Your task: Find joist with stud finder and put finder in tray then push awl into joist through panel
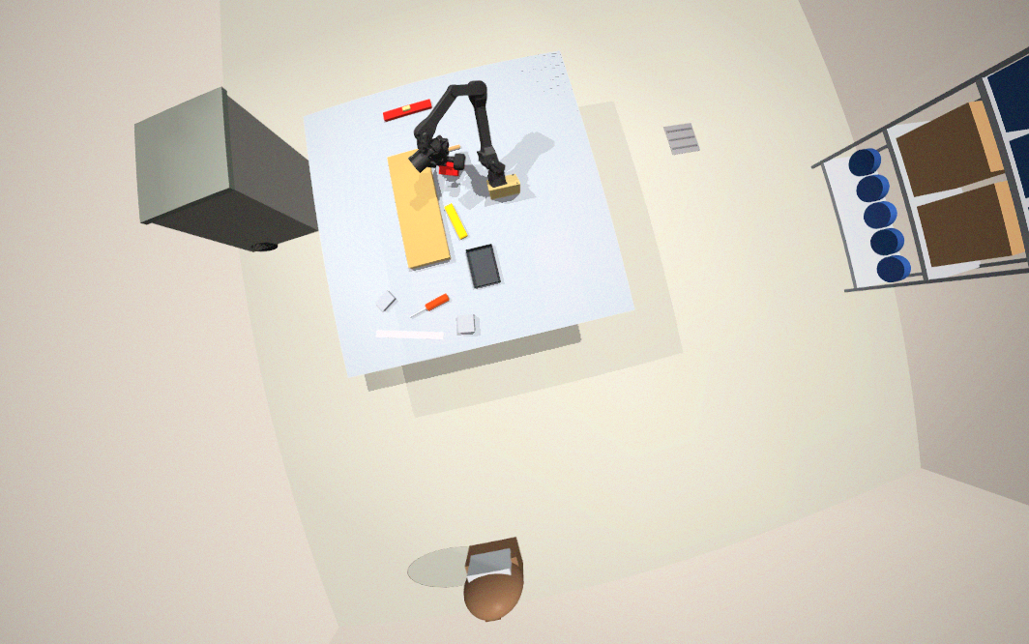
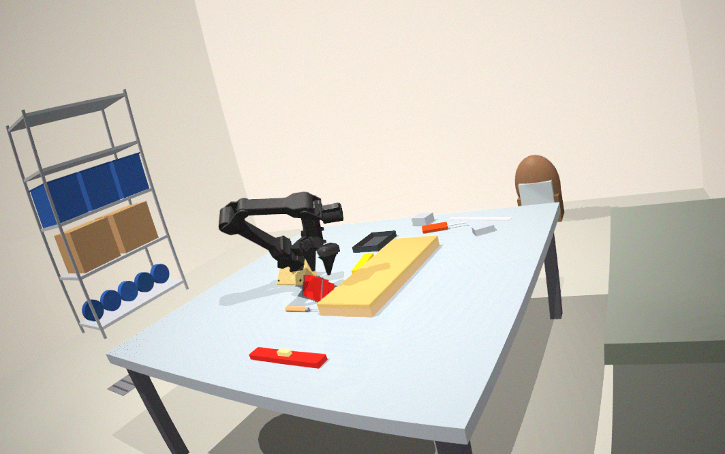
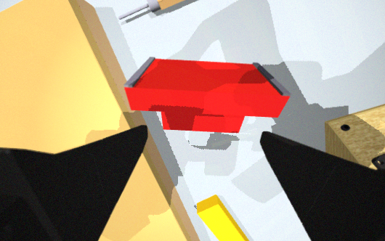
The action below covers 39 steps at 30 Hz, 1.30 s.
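Note:
The red block-like tool with grey ends, apparently the stud finder [image 1: 449,169] [image 2: 317,287] [image 3: 207,98], is beside the long side of the yellow-tan floor panel [image 1: 419,219] [image 2: 382,273] [image 3: 47,65], near one end. My gripper [image 2: 320,270] [image 3: 204,133] is open and empty, pointing down above the red tool; the tool shows ahead of the two fingertips in the wrist view. The tan-handled awl [image 1: 454,148] [image 2: 296,309] [image 3: 174,3] lies near the same panel end. The dark tray [image 1: 484,265] [image 2: 374,241] is empty. The joist is hidden.
A yellow bar [image 1: 455,220] [image 2: 363,262] [image 3: 221,221] lies between panel and tray. The arm's wooden base [image 1: 504,188] [image 3: 335,141] is close to the red tool. A red level [image 1: 406,110] [image 2: 287,358], an orange-handled tool [image 1: 436,302] [image 2: 434,227], grey blocks and a white strip [image 1: 409,335] lie farther off.

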{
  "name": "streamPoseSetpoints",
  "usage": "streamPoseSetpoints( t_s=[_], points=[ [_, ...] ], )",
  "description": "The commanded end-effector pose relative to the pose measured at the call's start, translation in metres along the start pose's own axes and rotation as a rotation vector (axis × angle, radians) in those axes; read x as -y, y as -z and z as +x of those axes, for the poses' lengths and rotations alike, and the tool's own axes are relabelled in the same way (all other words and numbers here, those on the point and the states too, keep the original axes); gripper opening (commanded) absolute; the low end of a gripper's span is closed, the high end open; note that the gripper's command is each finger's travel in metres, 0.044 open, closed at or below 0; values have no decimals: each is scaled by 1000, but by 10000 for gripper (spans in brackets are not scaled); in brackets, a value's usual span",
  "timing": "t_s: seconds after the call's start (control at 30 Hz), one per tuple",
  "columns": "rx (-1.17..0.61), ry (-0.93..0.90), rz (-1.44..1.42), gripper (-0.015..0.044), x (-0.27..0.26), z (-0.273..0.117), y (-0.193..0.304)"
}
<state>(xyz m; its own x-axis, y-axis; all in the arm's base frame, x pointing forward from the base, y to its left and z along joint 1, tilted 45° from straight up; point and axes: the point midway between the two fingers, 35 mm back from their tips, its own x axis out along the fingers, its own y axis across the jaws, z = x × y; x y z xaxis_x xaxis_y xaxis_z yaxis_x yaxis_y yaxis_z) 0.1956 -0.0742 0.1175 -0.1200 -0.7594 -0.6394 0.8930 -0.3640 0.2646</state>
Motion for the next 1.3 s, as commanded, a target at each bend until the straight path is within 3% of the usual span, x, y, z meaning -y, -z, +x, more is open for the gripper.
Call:
streamPoseSetpoints(
  t_s=[0.0,1.07,1.27],
  points=[
    [5,-4,3,440,0,1,0],
    [7,-6,4,440,0,49,4],
    [7,-6,4,400,0,49,4]
  ],
)
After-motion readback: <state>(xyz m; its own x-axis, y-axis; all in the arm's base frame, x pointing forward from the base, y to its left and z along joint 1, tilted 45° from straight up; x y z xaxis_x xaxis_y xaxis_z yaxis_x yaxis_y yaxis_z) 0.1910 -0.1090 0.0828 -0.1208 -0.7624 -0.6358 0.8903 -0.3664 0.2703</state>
